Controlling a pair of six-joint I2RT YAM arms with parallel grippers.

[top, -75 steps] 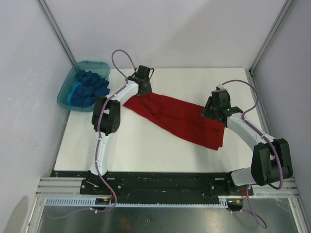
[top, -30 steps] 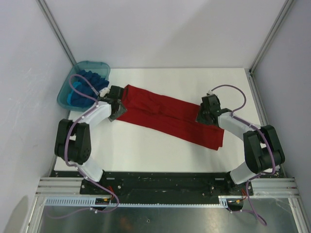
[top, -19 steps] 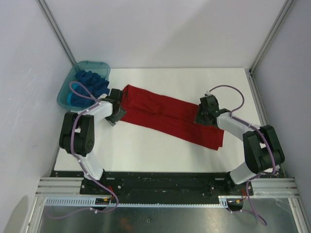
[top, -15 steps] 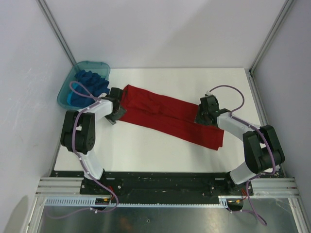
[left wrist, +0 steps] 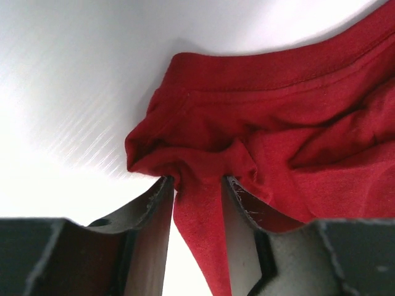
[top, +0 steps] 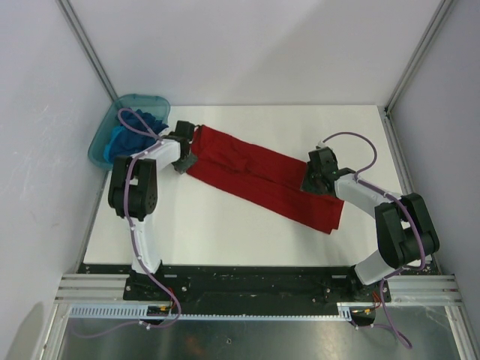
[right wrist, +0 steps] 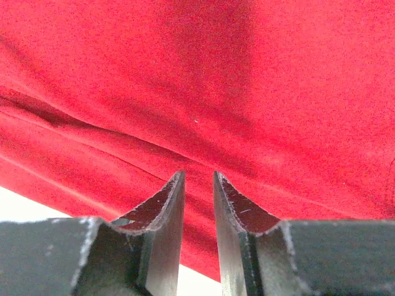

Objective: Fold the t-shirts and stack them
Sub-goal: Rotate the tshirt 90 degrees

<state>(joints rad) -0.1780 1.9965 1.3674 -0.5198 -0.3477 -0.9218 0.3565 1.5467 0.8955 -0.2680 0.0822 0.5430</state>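
A large red t-shirt (top: pixel 259 176), folded into a long strip, lies diagonally across the white table. My left gripper (top: pixel 187 150) is at its back-left end. In the left wrist view this gripper (left wrist: pixel 197 185) is closing on a bunched corner of the red t-shirt (left wrist: pixel 278 123), and the cloth fills the gap between the fingers. My right gripper (top: pixel 311 178) rests on the strip near its right end. There its jaws (right wrist: pixel 199 176) stand narrowly apart, tips on the flat red t-shirt (right wrist: pixel 203 80), with nothing pinched. Blue t-shirts (top: pixel 150 120) lie in the tub, partly hidden by the left arm.
A translucent teal plastic tub (top: pixel 100 146) sits at the table's back-left corner, right beside my left arm. Grey walls with metal posts close in the back and both sides. The table's front edge (top: pixel 225 262) runs just ahead of the arm bases.
My left gripper has moved left and slightly toward the front and is closing on the shirt's left end. The strip's right corner has slid slightly left. The right arm has moved lower.
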